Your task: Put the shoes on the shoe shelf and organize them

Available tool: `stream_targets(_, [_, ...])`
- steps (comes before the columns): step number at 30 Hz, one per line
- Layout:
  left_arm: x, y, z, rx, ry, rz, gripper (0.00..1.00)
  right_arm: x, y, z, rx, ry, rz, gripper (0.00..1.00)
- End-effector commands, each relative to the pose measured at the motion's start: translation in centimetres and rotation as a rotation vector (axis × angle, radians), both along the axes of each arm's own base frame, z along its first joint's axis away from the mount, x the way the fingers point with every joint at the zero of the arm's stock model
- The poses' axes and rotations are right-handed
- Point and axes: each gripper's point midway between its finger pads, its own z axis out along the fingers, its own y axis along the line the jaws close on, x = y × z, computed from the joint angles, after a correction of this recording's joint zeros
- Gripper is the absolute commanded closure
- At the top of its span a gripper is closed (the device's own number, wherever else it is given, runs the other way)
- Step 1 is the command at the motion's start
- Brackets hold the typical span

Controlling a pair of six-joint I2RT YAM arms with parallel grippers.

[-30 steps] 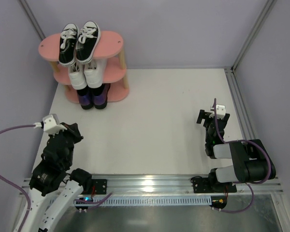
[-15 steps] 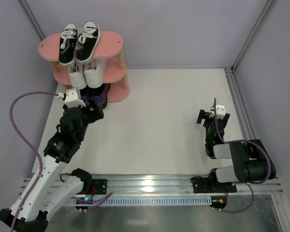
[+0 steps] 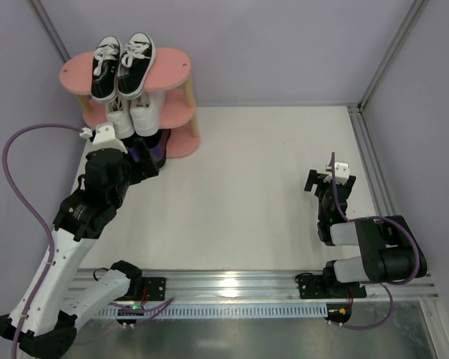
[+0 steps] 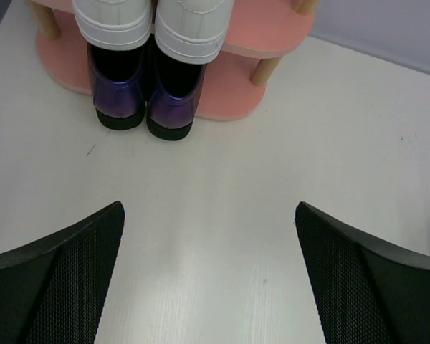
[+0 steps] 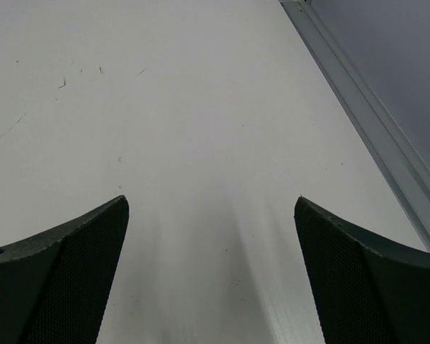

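Observation:
The shoe shelf point(image 3: 176, 69) stands at the table's far left corner. A pair of black canvas sneakers point(image 3: 123, 66) is on its top board, white sneakers point(image 3: 135, 116) on the middle one, and glossy purple-black shoes point(image 3: 154, 152) at the bottom. My left gripper point(image 3: 137, 166) hovers just in front of the bottom tier, open and empty. In the left wrist view the purple shoes point(image 4: 147, 100) and white sneakers' heels point(image 4: 154, 21) lie ahead of the left gripper point(image 4: 209, 208), apart from it. My right gripper point(image 3: 328, 182) rests at the right, open and empty point(image 5: 211, 201).
Purple walls close in the table on the left, back and right. A metal rail point(image 5: 376, 129) runs along the table's right edge beside my right gripper. The arms' mounting rail point(image 3: 232, 288) spans the near edge.
My left arm has reached from near its base up to the shelf's bottom tier, and its jaws have gone from shut to wide open. The right arm has not moved.

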Motion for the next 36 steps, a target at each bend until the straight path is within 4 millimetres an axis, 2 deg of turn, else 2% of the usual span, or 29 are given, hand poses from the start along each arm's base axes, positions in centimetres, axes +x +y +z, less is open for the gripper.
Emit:
stream_targets(1, [-1.6,1.3,0.2,0.005,0.072,0.057,0.0,0.8,0.2,2.7,0.029,-0.107,0.003,0.03])
stream_targets(4, [-2.4,2.4,1.0,-0.022,0.064,0.12,0.0,0.8,0.2,2.8,0.029,-0.109,0.004,0.03])
stream_targets(6, [-2.8,2.7,2.2,-0.074,0.021,0.146,0.0,0.8,0.2,2.7,0.029,-0.107,0.003,0.03])
stream_targets(7, [-3.1,2.7,3.8,-0.113,-0.046,0.135,0.0,0.8,0.2,2.7,0.029,-0.107,0.005,0.03])
stream_targets(9, [-3.8,1.3,5.7,-0.16,-0.097,0.03,0.0,0.8,0.2,2.8,0.029,-0.109,0.005,0.03])
stream_targets(11, [-4.9,-0.5,7.5,-0.13,-0.119,-0.127,0.0,0.8,0.2,2.7,0.029,-0.107,0.005,0.03])
stream_targets(13, [-5.4,-1.1,7.8,-0.102,-0.139,-0.196,0.0,0.8,0.2,2.7,0.029,-0.106,0.003,0.03])
stream_targets(17, [-5.6,-1.3,6.4,-0.062,-0.101,-0.227,0.0,0.8,0.2,2.7,0.029,-0.106,0.005,0.03])
stream_targets(19, [-5.7,0.1,7.2,-0.058,-0.107,-0.15,0.0,0.9,0.2,2.7,0.029,-0.107,0.004,0.03])
stream_targets(20, [-5.9,0.6,6.9,-0.031,-0.081,-0.137,0.0,0.8,0.2,2.7,0.029,-0.107,0.005,0.03])
stream_targets(22, [-6.2,1.6,8.1,-0.012,-0.096,-0.098,0.0,0.8,0.2,2.8,0.029,-0.109,0.005,0.03])
stream_targets(30, [-8.0,4.7,8.4,0.032,-0.109,0.015,0.0,0.8,0.2,2.7,0.029,-0.107,0.003,0.03])
stream_targets(31, [-8.1,4.9,8.2,0.024,-0.104,0.031,0.0,0.8,0.2,2.8,0.029,-0.109,0.005,0.03])
stream_targets(33, [-8.5,6.6,7.1,0.044,-0.083,0.124,0.0,0.8,0.2,2.7,0.029,-0.107,0.003,0.03])
stream_targets(36, [-9.7,8.5,4.4,0.055,-0.039,0.22,0.0,0.8,0.2,2.7,0.029,-0.106,0.003,0.03])
